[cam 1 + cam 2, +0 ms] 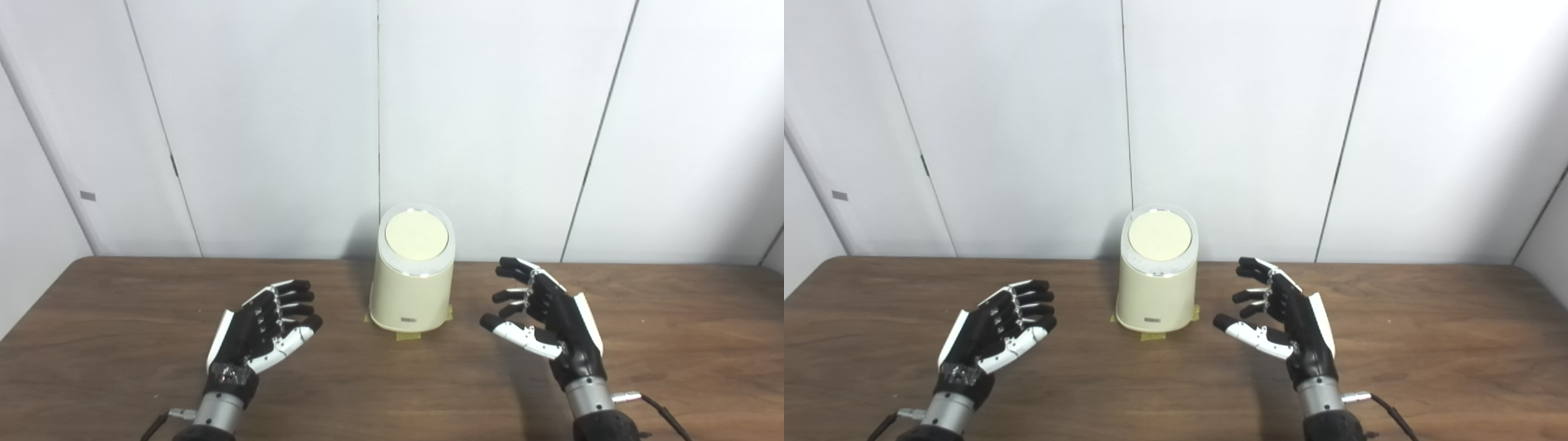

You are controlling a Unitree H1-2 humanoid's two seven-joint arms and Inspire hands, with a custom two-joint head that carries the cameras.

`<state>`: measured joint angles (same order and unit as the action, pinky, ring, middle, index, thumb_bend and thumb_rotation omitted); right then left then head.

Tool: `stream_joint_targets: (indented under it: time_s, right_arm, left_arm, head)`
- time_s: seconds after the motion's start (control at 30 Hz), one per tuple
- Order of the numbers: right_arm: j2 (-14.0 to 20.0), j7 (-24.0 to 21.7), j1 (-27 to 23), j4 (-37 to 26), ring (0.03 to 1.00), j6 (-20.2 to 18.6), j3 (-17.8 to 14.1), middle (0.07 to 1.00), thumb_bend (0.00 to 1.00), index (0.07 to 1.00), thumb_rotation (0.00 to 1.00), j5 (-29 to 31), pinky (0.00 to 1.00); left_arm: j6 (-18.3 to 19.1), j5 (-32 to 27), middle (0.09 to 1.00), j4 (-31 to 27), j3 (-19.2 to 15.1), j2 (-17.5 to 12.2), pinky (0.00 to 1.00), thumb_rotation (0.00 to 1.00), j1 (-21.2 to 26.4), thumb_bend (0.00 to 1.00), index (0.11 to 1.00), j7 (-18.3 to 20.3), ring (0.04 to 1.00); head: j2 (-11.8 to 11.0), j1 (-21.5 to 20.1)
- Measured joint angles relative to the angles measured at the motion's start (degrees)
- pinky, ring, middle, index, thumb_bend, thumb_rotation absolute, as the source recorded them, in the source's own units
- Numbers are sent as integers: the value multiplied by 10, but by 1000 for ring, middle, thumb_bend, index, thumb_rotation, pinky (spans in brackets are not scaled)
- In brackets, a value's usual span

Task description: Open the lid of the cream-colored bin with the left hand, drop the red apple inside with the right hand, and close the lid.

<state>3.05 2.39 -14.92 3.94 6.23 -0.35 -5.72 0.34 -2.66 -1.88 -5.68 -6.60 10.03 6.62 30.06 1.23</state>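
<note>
Near the brown wooden tabletop's front edge, the black-and-white left hand and right hand hover released, fingers spread. Between them, toward the back edge, stands the cream-colored cylindrical plastic bin, its round lid down.

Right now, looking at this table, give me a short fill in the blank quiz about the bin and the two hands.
1. The lid of the cream-colored bin is ____.
2. The left hand and the right hand each hold ____.
3. The bin stands ____ the two hands.
4. The wooden table shows no red ____.

Missing words: closed; nothing; between; apple
</note>
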Motion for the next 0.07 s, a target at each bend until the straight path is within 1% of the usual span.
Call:
stream_joint_targets:
  time_s: [0.07]
  right_arm:
    - [0, 0, 0, 0, 593, 0, 0, 748, 707, 741, 293, 0, 460]
  left_arm:
    - [0, 7, 716, 0, 4, 0, 530, 193, 0, 723, 721, -3, 658]
  head:
    - [-1, 1]
